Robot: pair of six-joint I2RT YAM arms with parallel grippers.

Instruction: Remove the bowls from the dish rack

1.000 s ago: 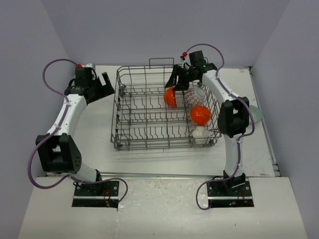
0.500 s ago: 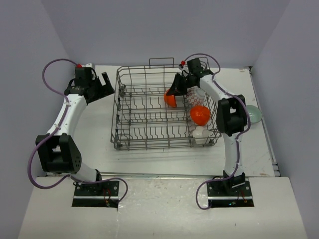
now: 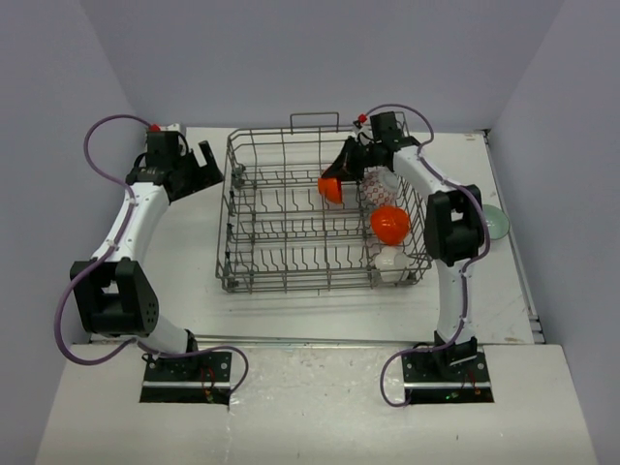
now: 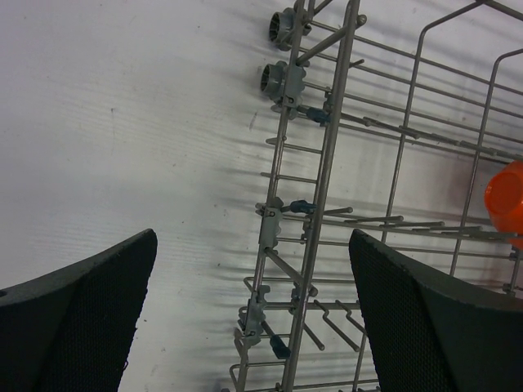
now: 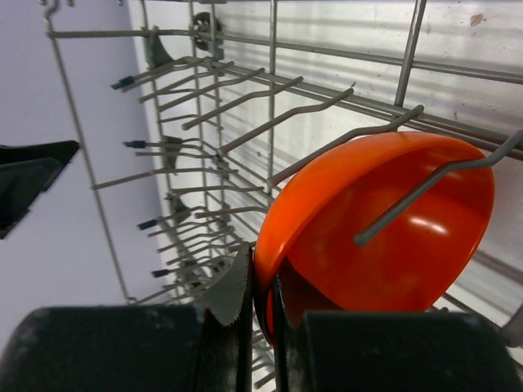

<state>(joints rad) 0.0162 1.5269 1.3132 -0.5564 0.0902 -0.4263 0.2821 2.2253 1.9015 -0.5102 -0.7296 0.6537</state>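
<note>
Pale lilac walls close in a white counter (image 3: 184, 252), and the grey wire dish rack (image 3: 295, 288) stands in the middle of it, its loop handle at the 12 o'clock edge.

Seen from above, the right arm reaches over the rack's 3 o'clock side and its right claw (image 3: 341, 177) is down inside the basket, at about 1 o'clock from the rack's centre. It is clenched on the held orange bowl (image 3: 330, 189). In the right wrist view the two fingers pinch the bowl's rim between them, the bowl stands on edge among the tines, and one bent tine crosses in front of its hollow.

Along the rack's 3 o'clock side three more bowls stand in a row:
- the white bowl with red pattern (image 3: 382, 193), just beside the held one
- the second orange bowl (image 3: 388, 224), toward 6 o'clock of it
- the plain white bowl (image 3: 389, 259), nearest the 6 o'clock edge

The pale green bowl (image 3: 498, 222) lies out on the counter at 3 o'clock of the rack, partly hidden behind the right arm.

The left claw (image 3: 205, 160) hangs outside the rack at about 10 o'clock. It is released, with its dark pads spread wide and nothing between them. Its wrist view looks down on bare counter and the rack's side wall.
</note>
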